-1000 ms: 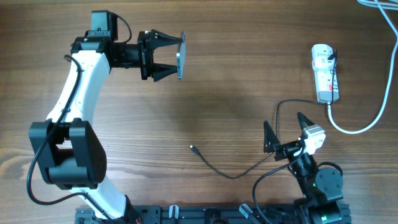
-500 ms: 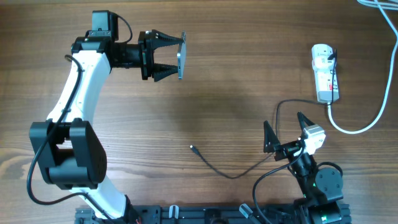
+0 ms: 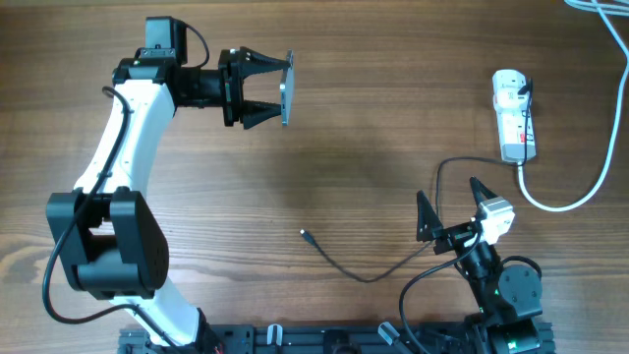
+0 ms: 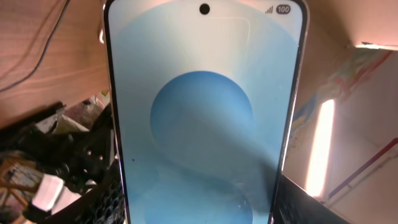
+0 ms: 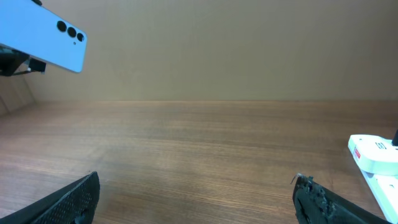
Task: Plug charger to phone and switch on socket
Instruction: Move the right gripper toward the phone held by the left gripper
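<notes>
Near the middle of the table (image 3: 373, 108), towards the back, the left gripper (image 3: 280, 88) is pinching the phone (image 3: 286, 88), its two fingers pressed against the phone's long edges. The phone is lifted off the wood and stands on edge, so it shows from overhead only as a thin strip. In the left wrist view its pale blue screen (image 4: 205, 124) fills most of the frame, facing that camera. The right wrist view shows its blue back with three lenses high in the upper left (image 5: 43, 40), well above the tabletop. Near the front right, the right gripper (image 3: 452, 206) has its fingers spread wide and holds nothing; the same spread shows in its own camera (image 5: 196, 180). The charger (image 3: 369, 277) lies loose on the wood. Its connector (image 3: 305, 234) rests around the middle of the table, well apart from the phone. The cable curves back towards the right gripper, passes just beside one of its fingers, whether touching I cannot tell, then arcs up to the socket (image 3: 513, 116). The socket lies at the far right, also seen at the right edge of the right wrist view (image 5: 376, 155). A thick white cord (image 3: 575, 205) loops out beside it towards the table's right edge. Open wood separates the connector from the raised phone.
</notes>
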You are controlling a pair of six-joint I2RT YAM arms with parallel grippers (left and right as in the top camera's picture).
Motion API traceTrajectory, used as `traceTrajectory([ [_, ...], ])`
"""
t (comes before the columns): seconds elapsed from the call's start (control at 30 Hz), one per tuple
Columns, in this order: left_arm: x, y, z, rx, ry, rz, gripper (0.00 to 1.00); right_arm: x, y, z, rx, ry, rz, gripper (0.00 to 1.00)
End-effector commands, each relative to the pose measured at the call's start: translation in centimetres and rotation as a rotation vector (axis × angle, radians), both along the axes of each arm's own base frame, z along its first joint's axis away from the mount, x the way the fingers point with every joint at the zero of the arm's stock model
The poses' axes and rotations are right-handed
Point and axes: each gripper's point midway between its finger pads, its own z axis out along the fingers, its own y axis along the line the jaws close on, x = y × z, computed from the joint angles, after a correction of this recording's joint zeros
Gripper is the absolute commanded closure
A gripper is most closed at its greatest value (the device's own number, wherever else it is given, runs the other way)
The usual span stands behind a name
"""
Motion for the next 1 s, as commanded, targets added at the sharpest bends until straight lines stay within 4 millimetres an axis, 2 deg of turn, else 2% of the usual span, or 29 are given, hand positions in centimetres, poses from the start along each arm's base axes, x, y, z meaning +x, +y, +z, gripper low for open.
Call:
traceTrajectory([
  [0.0,-1.1,0.0,1.6,-0.033,0.041,-0.010,0.35,0.1,-0.1,0.0,-0.019,-0.007,-0.010,0.00],
  [0.73,-1.2,0.0,1.6,-0.033,0.059,-0.008,0.34,0.1,-0.1,0.0,-0.019,-0.008,-0.010,0.00],
  [0.8,-1.2,0.0,1.6,-0.033,0.059,-0.008,0.34,0.0,-0.1,0.5,-0.003,-0.023,-0.008,0.00],
  [0.83,-1.2,0.0,1.6,-0.033,0.059,-0.008,0.34,-0.1,0.3,0.7,0.050,-0.017,0.015,0.00],
  [0.9,-1.2,0.0,1.6,-0.033,0.059,-0.008,0.34,-0.8,2.0,2.0,0.325,0.033,0.129,0.00],
  [0.93,-1.2,0.0,1.6,-0.033,0.058,-0.008,0.34,-1.1,2.7,2.3,0.492,0.096,0.181,0.00],
  [0.97,-1.2,0.0,1.6,-0.033,0.058,-0.008,0.34,-1.4,3.3,1.7,0.682,0.218,0.216,0.00],
])
